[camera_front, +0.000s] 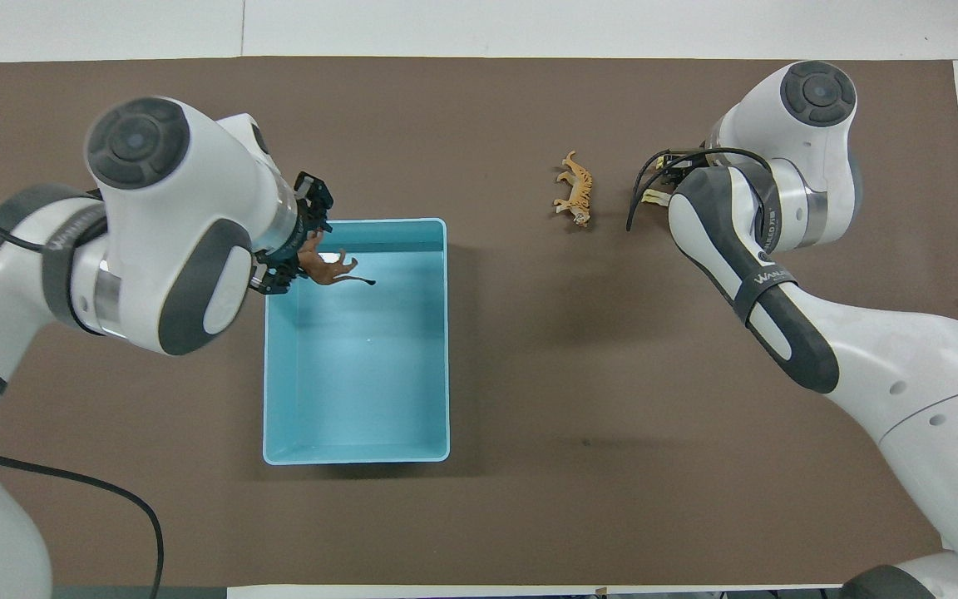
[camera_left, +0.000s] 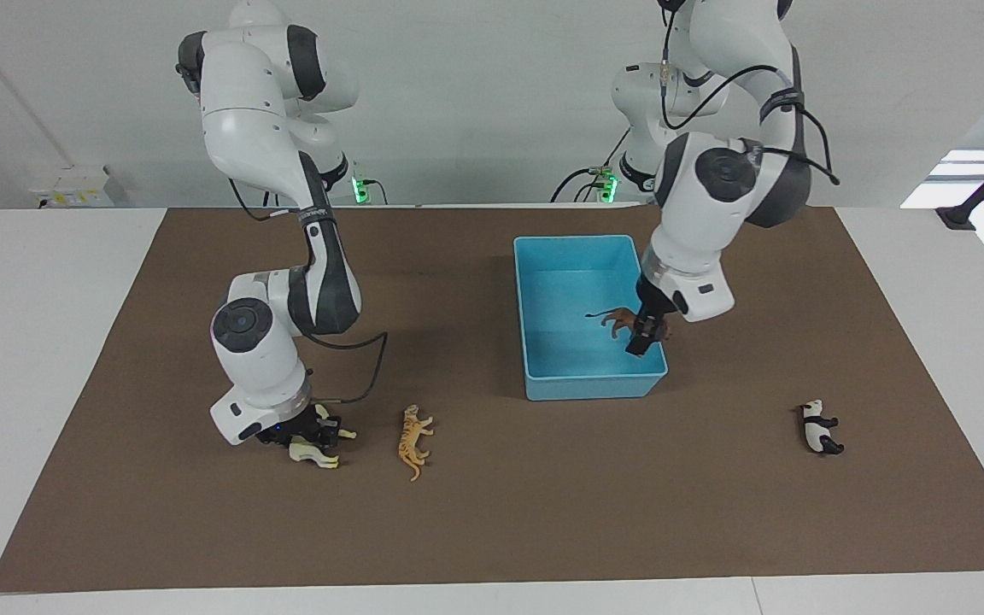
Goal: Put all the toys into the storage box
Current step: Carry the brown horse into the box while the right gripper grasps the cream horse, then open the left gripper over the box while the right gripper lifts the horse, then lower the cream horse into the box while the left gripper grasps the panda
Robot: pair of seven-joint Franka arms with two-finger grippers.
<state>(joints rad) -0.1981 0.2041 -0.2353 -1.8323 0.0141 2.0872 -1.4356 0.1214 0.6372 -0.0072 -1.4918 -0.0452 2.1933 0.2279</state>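
The light blue storage box (camera_left: 594,393) stands on the brown mat toward the left arm's end; it shows in the overhead view (camera_front: 358,457) too. My left gripper (camera_left: 647,329) is shut on the brown lion (camera_left: 620,321) and holds it above the box's corner farthest from the robots. The gripper (camera_front: 300,241) and lion (camera_front: 325,266) also show from overhead. My right gripper (camera_left: 308,436) is down on the cream-white horse (camera_left: 314,451), which lies on the mat. The orange tiger (camera_left: 413,440) lies beside the horse. The panda (camera_left: 820,427) lies toward the left arm's end, hidden under the left arm from overhead.
The brown mat (camera_left: 543,512) covers most of the white table. In the overhead view the right gripper (camera_front: 669,179) and a bit of the horse (camera_front: 655,197) show beside the tiger (camera_front: 576,193). A black cable loops by the right wrist (camera_left: 364,376).
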